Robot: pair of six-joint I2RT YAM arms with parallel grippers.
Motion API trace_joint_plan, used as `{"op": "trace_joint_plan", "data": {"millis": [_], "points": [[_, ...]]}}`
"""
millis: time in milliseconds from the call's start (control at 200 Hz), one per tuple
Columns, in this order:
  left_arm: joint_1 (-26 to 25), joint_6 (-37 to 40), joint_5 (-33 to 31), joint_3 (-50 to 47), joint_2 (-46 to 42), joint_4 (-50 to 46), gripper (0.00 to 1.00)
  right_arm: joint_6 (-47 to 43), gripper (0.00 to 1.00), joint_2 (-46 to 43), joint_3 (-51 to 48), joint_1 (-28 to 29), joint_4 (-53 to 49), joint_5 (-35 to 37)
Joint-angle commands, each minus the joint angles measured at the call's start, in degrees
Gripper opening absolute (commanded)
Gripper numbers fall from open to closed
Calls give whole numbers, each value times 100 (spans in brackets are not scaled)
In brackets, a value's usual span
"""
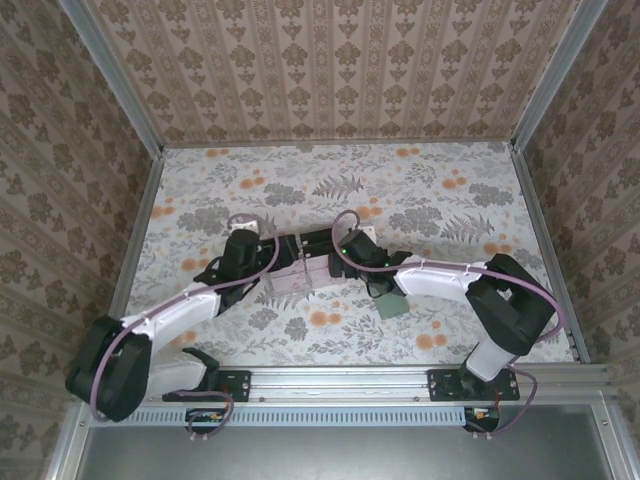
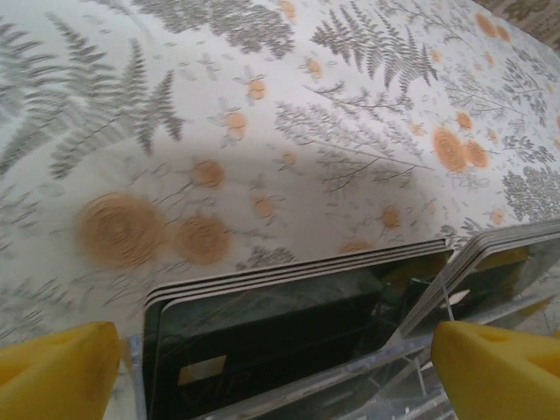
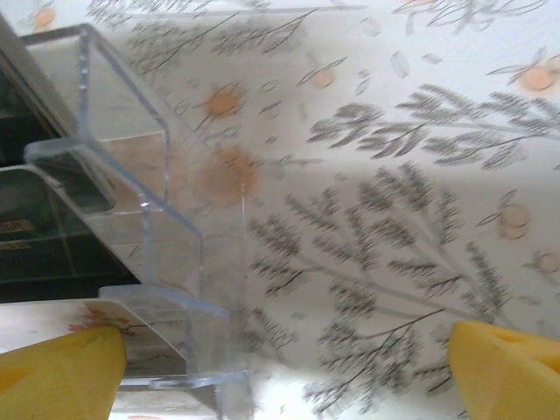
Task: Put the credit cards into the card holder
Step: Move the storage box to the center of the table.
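1. Top external view: a green piece (image 1: 392, 305) is lying flat on the counter (image 1: 450, 200). It is sitting just beside the right arm's white link, on the near-right side of the clear tray (image 1: 298, 278), which is the card holder. It is lying apart from both sets of fingers.
2. Both arms are hovering at the tray from opposite sides. The left fingers (image 2: 57, 367) and the right fingers (image 3: 61, 376) are both standing wide apart, released and grasping nothing.
3. Left wrist: the left fingers are straddling the tray's near wall. Black blocks (image 2: 289, 332) with thin pale layered edges are standing upright in the tray between them.
4. Right wrist: the tray's stepped clear corner is sitting by the left-hand yellow finger, with bare flowered counter lying between the two fingers.
5. A pale flat piece with a reddish print is lying low in the tray, just above that finger. It is looking like one of the credit cards (image 3: 131, 319); I cannot tell how many are lying there.
6. The tray's clear walls and the blocks are crowding that card.
7. Writing: a pale label (image 2: 201, 369) is showing on a block face, too blurred to read. Faint goldish lines (image 3: 16, 229) are showing on a dark block, also unreadable.
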Motion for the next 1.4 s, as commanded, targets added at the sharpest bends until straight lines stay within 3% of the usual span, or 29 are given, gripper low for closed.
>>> {"op": "trace_joint_plan", "data": {"millis": [0, 415, 690, 1145, 1300, 1395], "points": [[-255, 190, 116, 602, 498, 532, 100, -181, 96, 65, 120, -320, -6, 149], [-855, 307, 505, 3032, 2976, 791, 100, -497, 96, -332, -224, -1750, -104, 321], [-1137, 351, 591, 4073, 3822, 604, 100, -675, 96, -740, -416, -2520, -270, -124], [-691, 474, 484, 3444, 2971, 708, 100, -657, 95, -3208, -781, -2467, -1461, -1567], [-485, 470, 387, 3053, 2391, 690, 100, -624, 89, -3401, -803, -1996, -2247, -1511], [-408, 439, 163, 2815, 1861, 163, 100, -613, 84, -3304, -856, -1493, -2643, -1202]]}}
